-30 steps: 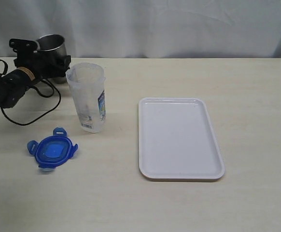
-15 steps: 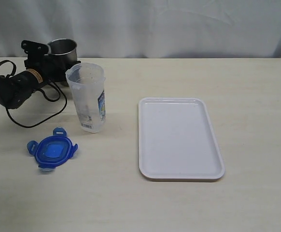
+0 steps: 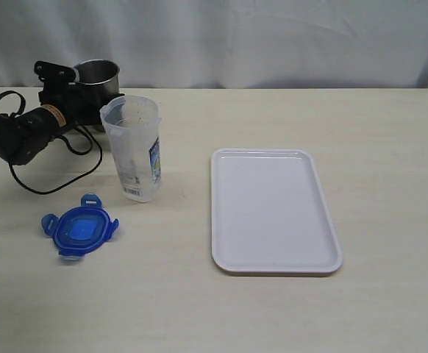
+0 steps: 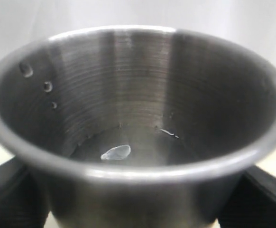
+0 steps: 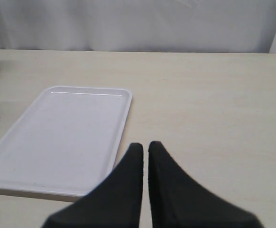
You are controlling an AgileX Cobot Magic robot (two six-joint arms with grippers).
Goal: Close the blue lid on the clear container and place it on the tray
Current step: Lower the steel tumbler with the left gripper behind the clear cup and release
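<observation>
Left gripper (image 3: 74, 84), behind and left of the clear container (image 3: 134, 151): jaws spread wide, clamped on the steel cup (image 3: 96, 71). Blue lid (image 3: 80, 229): flat on the table, front-left of the container. Container: upright, uncapped. Tray (image 3: 273, 213): right of the container, apart. Right gripper (image 5: 145, 149): beyond the tray from the container, closed, empty.

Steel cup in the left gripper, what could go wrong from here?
The steel cup, wet inside, sits in the left gripper right beside the open container; swinging it could tip the container or drip. The arm's cable loops on the table near the blue lid and might snag it.
</observation>
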